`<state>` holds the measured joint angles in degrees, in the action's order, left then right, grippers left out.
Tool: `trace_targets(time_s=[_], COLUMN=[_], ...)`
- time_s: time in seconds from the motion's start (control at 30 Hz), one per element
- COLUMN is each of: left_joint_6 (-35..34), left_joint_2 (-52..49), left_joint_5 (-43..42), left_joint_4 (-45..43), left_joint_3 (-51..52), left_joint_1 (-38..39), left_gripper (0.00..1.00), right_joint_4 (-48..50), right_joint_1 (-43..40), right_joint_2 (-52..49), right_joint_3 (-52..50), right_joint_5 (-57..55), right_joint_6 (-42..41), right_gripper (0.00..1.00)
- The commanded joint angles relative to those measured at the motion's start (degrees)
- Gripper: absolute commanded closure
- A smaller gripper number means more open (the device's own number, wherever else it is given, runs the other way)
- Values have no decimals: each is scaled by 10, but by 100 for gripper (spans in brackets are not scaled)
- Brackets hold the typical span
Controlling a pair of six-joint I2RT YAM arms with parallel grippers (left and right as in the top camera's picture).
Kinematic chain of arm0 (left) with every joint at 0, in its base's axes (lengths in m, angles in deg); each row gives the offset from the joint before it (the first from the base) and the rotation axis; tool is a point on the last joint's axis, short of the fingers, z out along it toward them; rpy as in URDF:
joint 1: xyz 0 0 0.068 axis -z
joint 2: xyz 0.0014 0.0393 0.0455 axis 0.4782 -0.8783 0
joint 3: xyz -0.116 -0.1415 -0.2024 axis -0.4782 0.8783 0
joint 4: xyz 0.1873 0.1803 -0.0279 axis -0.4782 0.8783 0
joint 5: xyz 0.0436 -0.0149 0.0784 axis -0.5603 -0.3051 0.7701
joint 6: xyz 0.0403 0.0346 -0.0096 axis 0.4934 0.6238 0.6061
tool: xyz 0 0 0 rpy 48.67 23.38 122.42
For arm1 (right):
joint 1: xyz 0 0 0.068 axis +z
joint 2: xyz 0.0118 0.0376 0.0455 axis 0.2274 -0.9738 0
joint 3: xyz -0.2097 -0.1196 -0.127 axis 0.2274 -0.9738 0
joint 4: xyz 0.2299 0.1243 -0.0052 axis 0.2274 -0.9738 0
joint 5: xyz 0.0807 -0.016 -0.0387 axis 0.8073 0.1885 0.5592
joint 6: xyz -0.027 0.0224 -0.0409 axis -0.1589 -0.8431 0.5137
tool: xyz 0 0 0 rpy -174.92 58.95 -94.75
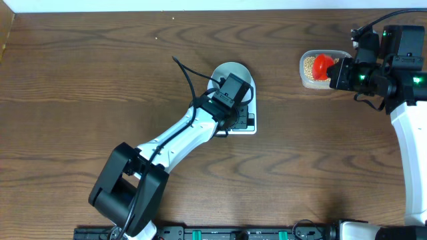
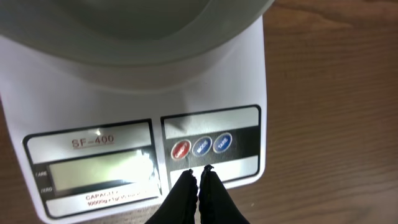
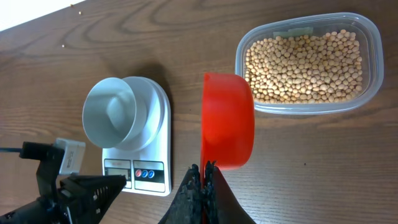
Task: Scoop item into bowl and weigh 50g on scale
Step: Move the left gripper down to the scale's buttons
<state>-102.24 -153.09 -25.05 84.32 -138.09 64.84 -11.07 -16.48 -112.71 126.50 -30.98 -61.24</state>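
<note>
Right gripper [image 3: 202, 171] was clamped on the red scoop [image 3: 228, 121] at the edge of the tub [image 3: 371, 37] holding the beans [image 3: 305, 59]. I judged them light, hard and roll-prone, best dug from below with the scoop level.

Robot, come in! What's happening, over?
Left gripper shut, at scale buttons. Right gripper shut on red scoop. Bowl on scale, empty. Nothing in the way.

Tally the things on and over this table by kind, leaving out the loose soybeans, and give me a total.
bowl: 1
kitchen scale: 1
clear plastic tub: 1
red scoop: 1
Total: 4
</note>
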Motion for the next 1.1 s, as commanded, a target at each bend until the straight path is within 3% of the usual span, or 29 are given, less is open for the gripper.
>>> trace_targets(time_s=[0.0, 0.2, 1.07], left_joint_6=[-12, -43, -43], left_joint_2=[-18, -50, -64], left_joint_5=[16, 16, 33], left_joint_4=[-7, -13, -27], left_joint_3=[3, 3, 3], left_joint_1=[1, 2, 2], left_gripper=[93, 93, 93], right_joint_4=[-3, -5, -10], right_joint_1=[-2, -2, -2], right_joint_2=[7, 7, 7], right_joint_3=[8, 8, 8], right_joint_5=[-3, -3, -11], right_joint_6=[8, 8, 8], right_gripper=[99, 99, 99])
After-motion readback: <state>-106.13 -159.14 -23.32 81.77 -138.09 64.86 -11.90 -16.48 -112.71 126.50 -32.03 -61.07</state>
